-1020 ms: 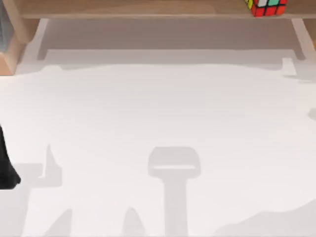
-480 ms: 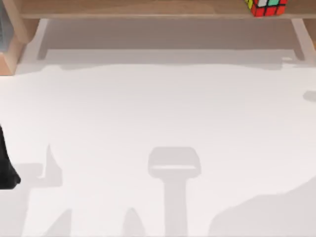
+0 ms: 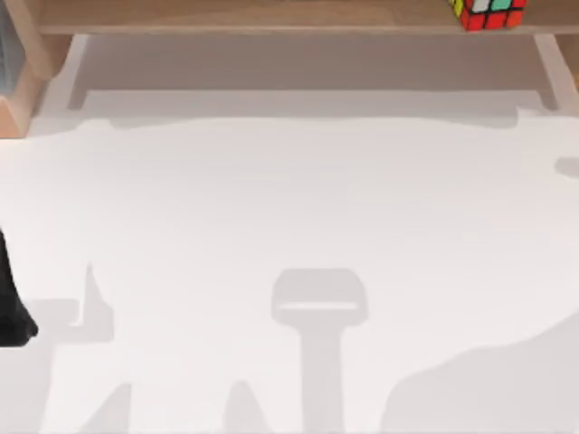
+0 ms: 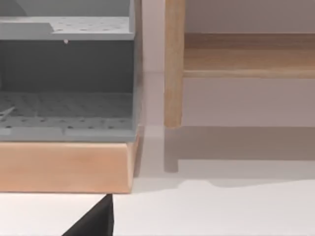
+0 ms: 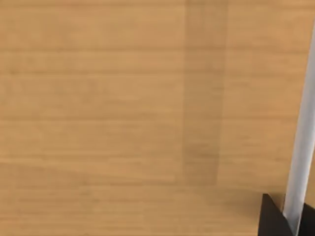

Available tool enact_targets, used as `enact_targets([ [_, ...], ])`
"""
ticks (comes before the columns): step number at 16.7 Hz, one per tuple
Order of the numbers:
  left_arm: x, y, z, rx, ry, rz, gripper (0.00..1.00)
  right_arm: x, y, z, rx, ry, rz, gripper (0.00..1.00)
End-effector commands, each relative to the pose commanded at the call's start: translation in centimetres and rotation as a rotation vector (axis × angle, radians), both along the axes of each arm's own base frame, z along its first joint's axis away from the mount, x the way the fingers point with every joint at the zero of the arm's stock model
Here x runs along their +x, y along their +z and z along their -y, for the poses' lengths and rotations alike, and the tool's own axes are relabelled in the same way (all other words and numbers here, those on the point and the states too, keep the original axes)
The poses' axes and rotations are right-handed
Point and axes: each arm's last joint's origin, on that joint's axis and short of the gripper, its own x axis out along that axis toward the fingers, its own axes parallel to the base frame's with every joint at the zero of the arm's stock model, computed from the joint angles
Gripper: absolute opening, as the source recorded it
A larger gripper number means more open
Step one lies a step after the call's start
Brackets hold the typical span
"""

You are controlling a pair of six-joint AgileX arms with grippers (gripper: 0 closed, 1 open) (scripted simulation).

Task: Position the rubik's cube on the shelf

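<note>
The rubik's cube (image 3: 488, 13) rests on the long light-brown shelf (image 3: 253, 14) near its right end, with red, yellow, teal and white stickers showing. Nothing touches it. My left arm (image 3: 11, 307) stays parked at the table's left edge. The left wrist view looks at the shelf's board (image 4: 246, 55) and its upright side support (image 4: 173, 64), with a dark part of my left gripper (image 4: 93, 223) at the frame edge. Light-brown wood (image 5: 98, 108) lies close in the right wrist view, and a dark part of my right gripper (image 5: 273, 219) is in one corner.
A grey pegboard cabinet on a wooden base (image 4: 64, 164) stands left of the shelf's left support (image 3: 23, 54). The white table (image 3: 289, 208) carries only shadows. A pale strip (image 5: 300, 147) runs beside the wood in the right wrist view.
The broad shadow at the table's lower right has grown and shifted leftward, and the small shadows at the right edge have moved. The cube and the left arm have not moved.
</note>
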Motion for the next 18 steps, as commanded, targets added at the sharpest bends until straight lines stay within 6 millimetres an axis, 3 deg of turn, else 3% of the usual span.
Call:
enact_targets([
  [12,0.00,0.00,0.00,0.000,0.000,0.000,1.00,0.00,0.00,0.00,0.000,0.000,0.000,0.98],
  [18,0.00,0.00,0.00,0.000,0.000,0.000,1.00,0.00,0.00,0.00,0.000,0.000,0.000,1.00],
])
